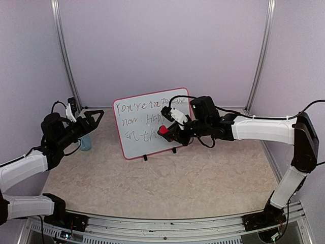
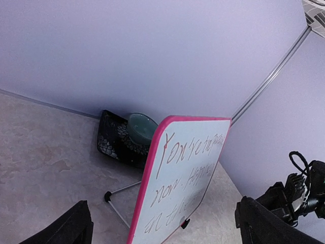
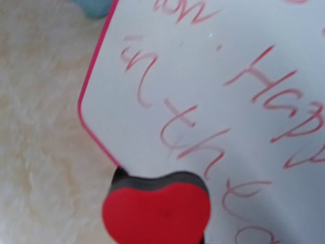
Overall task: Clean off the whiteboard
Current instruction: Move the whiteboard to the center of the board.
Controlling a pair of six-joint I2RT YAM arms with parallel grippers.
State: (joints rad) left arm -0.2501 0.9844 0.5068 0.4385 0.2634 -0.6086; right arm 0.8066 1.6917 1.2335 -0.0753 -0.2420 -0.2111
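Starting big: the table (image 1: 167, 183) carries the whiteboard (image 1: 139, 147), propped upright on its small black feet at about 12 o'clock from the table's middle, face toward the arms. Red handwriting (image 3: 193, 132) covers most of it in three lines, so we judge the erasing barely begun.

The right gripper (image 1: 171, 133) reaches in from 3 o'clock and pinches the red eraser (image 3: 157, 211) (heart-shaped, dark felt on its board side). The eraser is held in front of the board at about 4 o'clock of its centre, by the bottom line of writing. The left gripper (image 1: 90, 121) hangs at the board's 9 o'clock, fingers spread wide, holding nothing, apart from the frame. A light-blue object (image 1: 85, 144) stands just behind it; we cannot tell what it is.

For the step in hand, we'd keep the felt flat on the surface and sweep along each line, toward 9 o'clock, with overlapping passes. Press lightly: the board only leans on a thin stand and could tip back or slide toward 12 o'clock. The idle left gripper could brace the frame's 9 o'clock edge.
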